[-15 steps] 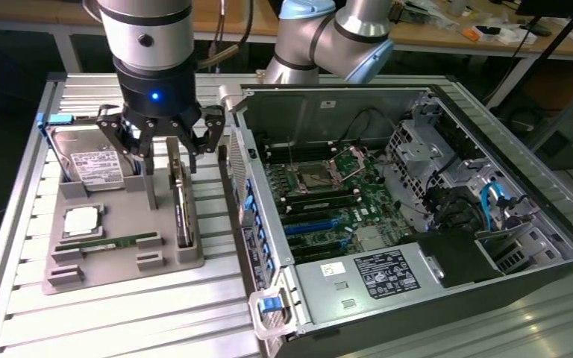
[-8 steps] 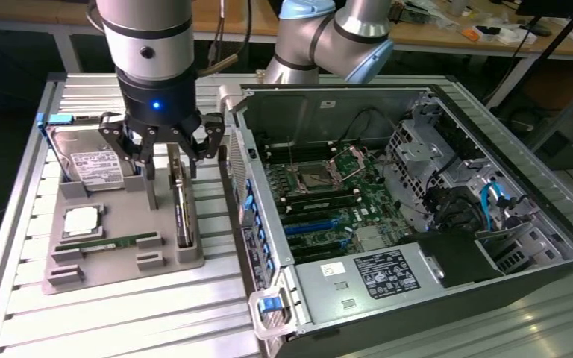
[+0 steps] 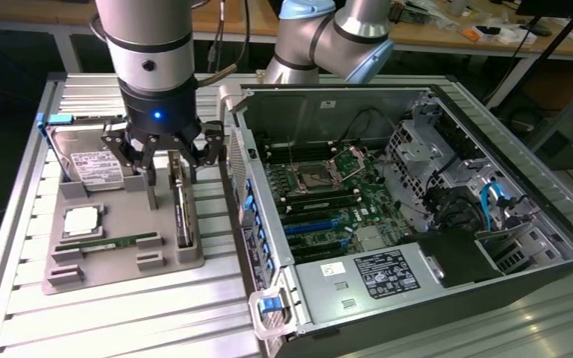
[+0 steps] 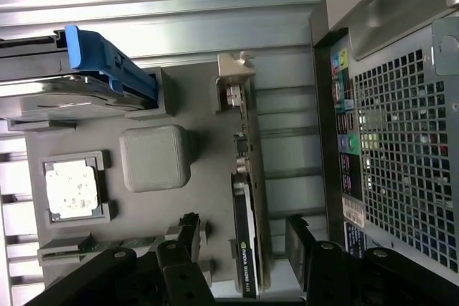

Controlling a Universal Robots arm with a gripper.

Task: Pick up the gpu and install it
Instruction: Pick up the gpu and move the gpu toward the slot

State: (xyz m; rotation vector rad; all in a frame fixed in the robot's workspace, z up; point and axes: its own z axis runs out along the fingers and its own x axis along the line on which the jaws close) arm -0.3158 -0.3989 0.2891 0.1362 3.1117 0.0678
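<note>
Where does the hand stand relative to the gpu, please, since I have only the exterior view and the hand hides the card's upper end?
Observer: In the wrist view the open hand straddles the gpu, and a gap shows between the card and each of the fingers.
Operator: Thank you. Which end of the card is the hand over?
Observer: It is over the black cooler end. The metal end bracket sits at the opposite end, and the card stands on edge in the grey tray.
</note>
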